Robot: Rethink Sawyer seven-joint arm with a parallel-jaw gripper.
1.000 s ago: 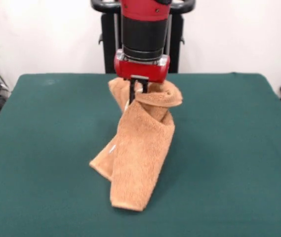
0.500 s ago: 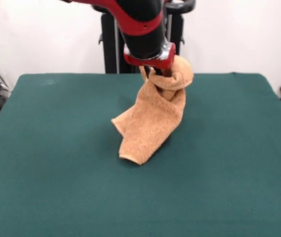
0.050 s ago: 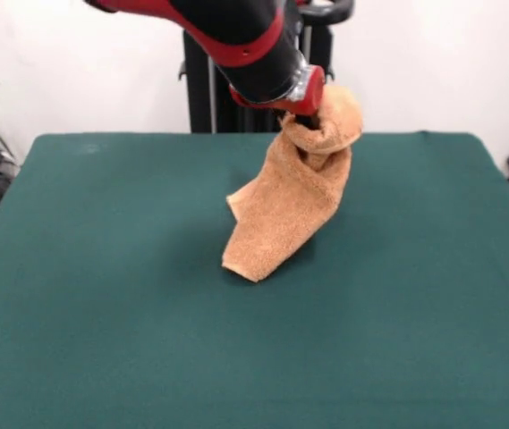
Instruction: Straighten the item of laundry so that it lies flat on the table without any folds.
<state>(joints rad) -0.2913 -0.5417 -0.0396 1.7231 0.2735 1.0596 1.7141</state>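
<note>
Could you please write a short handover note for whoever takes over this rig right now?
Claw: shut on the towel, gripping its bunched upper end above the far side of the table.
Towel: hangs twisted and folded from the claw; its lower end touches the green top near the middle.
Done: towel picked up at one end.
Left: everything else; spread it and lay it flat with no folds.

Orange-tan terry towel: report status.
End effector shut on orange-tan terry towel. Towel lifted, bunched, lower end touching dark green felt table. Nothing in the way.
</note>
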